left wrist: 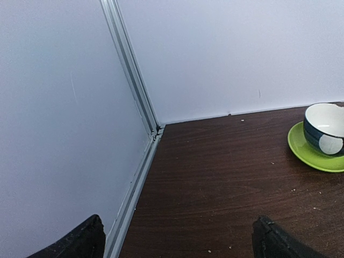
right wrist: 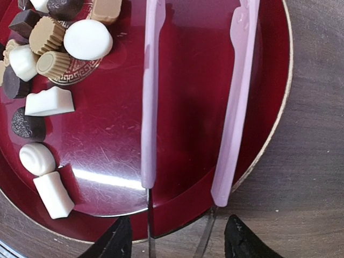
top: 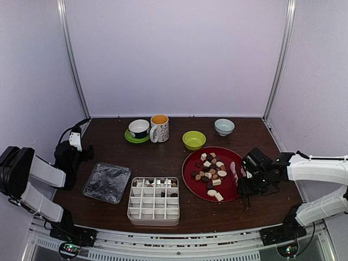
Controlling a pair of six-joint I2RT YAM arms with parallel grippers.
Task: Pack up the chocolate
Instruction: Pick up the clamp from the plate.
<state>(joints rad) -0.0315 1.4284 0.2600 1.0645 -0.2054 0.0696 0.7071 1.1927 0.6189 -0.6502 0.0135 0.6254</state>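
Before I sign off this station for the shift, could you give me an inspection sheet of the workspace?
Surface: dark wood table, a few pale specks.
Job's things: chocolate heaped on the red plate; a few pieces in the divided tray, far cells; pink tongs lying on the plate.
Clutter: crinkled clear sheet, cup on green saucer, mug, green bowl, pale bowl.
Grippers: left gripper open over bare table; right gripper open, jaws either side of the tongs' ends.
Cables: black cable looping by the left arm.
Surroundings: pale walls, aluminium posts.
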